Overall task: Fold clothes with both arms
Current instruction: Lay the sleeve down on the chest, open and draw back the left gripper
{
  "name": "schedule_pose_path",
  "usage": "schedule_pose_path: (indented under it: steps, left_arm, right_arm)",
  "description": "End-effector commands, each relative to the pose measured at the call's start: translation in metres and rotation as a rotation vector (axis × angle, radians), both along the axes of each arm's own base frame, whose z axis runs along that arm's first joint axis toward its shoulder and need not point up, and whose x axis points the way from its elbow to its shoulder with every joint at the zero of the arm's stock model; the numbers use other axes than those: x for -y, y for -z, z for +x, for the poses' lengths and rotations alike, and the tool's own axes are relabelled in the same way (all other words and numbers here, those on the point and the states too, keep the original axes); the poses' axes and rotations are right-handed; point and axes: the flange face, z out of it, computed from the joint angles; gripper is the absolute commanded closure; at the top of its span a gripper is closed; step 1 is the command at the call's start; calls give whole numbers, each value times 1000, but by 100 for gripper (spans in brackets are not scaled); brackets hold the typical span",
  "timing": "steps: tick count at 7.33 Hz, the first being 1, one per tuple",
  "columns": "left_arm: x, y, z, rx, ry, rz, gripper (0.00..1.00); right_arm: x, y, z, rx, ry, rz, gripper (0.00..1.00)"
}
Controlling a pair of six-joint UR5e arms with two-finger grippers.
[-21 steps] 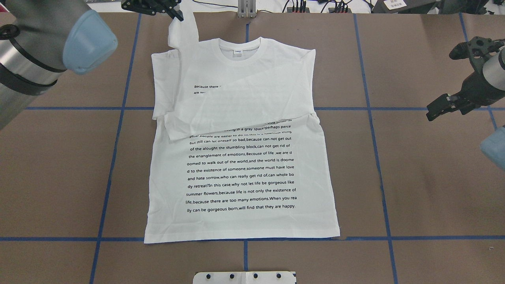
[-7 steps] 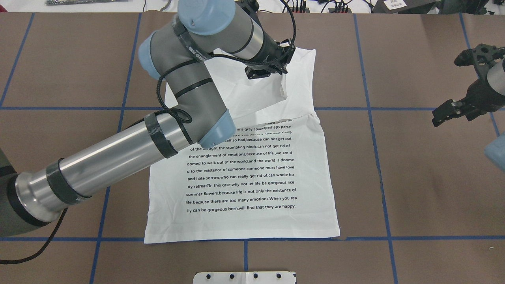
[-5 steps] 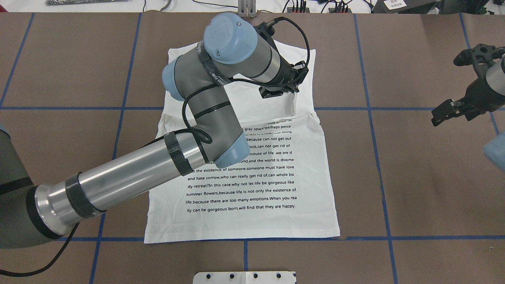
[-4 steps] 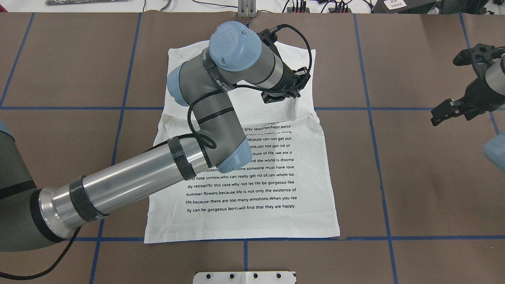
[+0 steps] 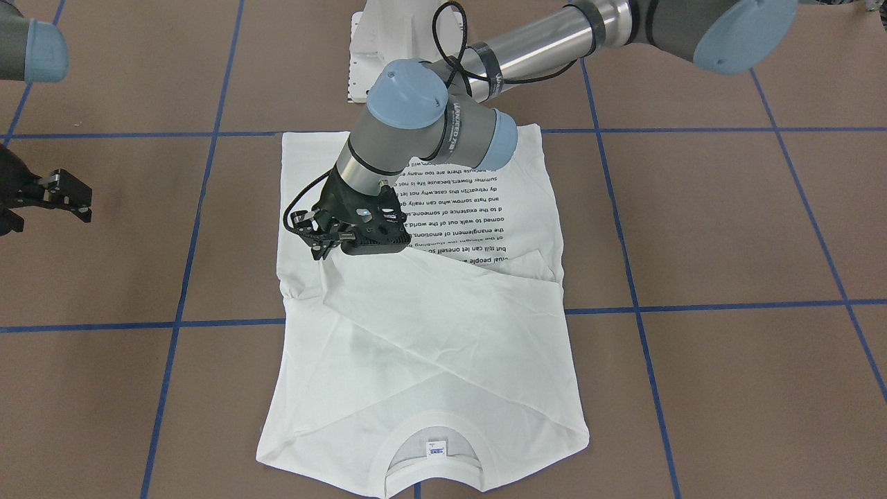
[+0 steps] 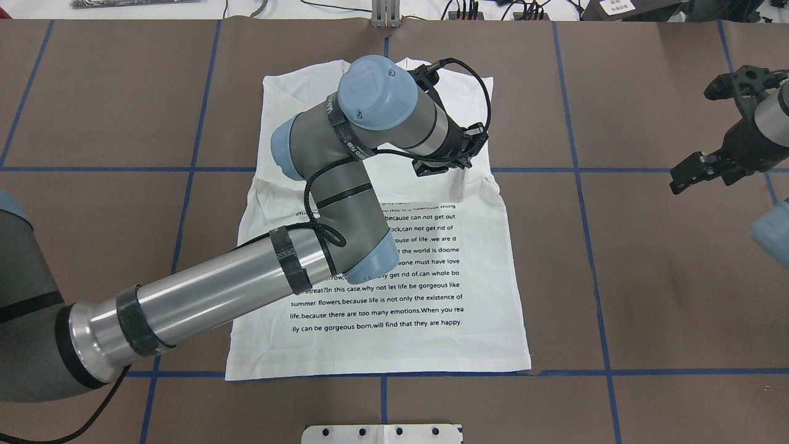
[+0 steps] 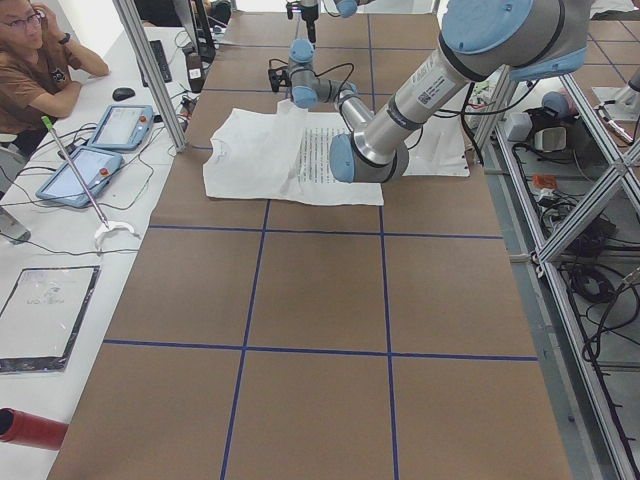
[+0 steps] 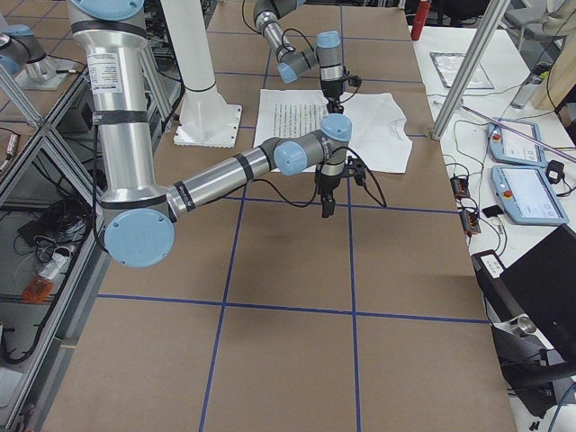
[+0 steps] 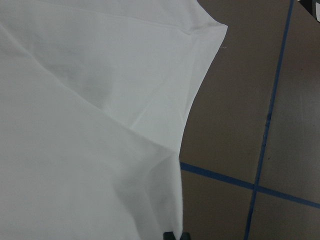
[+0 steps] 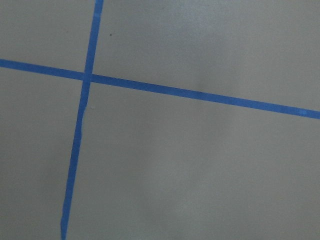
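Observation:
The white shirt (image 6: 382, 348) lies flat on the brown table, its black text block (image 6: 376, 290) facing up and its ribbed collar (image 5: 429, 463) at the far end from me. One sleeve lies folded across the chest. My left gripper (image 6: 459, 172) reaches over the chest to the shirt's right edge. It is shut on the other sleeve's end, which it holds well above the cloth (image 5: 320, 251). The left wrist view is partly filled with white fabric (image 9: 100, 125), with a black fingertip (image 9: 174, 235) at the bottom edge. My right gripper (image 6: 678, 182) hovers open over bare table, well right of the shirt (image 5: 80, 201).
Blue tape lines (image 6: 579, 169) divide the brown table into squares. The white pedestal (image 5: 388, 55) stands at the robot's edge of the table. A seated person (image 7: 40, 60) and tablets (image 7: 95, 170) are at the side bench beyond the far end.
My left arm swung in from the far left corner, carrying the sleeve rightward and nearer across the chest, which now covers the collar side text. The right gripper barely moved.

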Motion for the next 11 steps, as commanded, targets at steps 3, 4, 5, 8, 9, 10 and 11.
schedule_pose_path:
  steps: [3, 4, 5, 8, 9, 10, 11]
  left_arm:
    - [-10, 17, -10, -170, 19, -33, 1]
    - [-11, 15, -11, -173, 19, -38, 1]
    - [-10, 8, -11, -160, 19, -31, 1]
    - [-46, -44, -79, -166, 18, -17, 1]
    - [-55, -51, -98, -120, 12, 14, 1]
    - [-67, -56, -117, -71, 5, 32, 1]
    - [-77, -70, -137, -17, -5, 67, 1]
  right_arm:
    - [4, 3, -3, 1, -38, -31, 0]
    - [5, 1, -3, -1, -33, -28, 0]
    - [5, -1, -3, -1, -32, -33, 0]
    - [-5, 10, -16, 68, -121, -35, 0]
    - [-17, 18, -34, 116, -153, -39, 0]
    - [-37, 26, -59, 134, -139, -62, 0]
    - [-55, 39, -87, 142, -99, -60, 0]
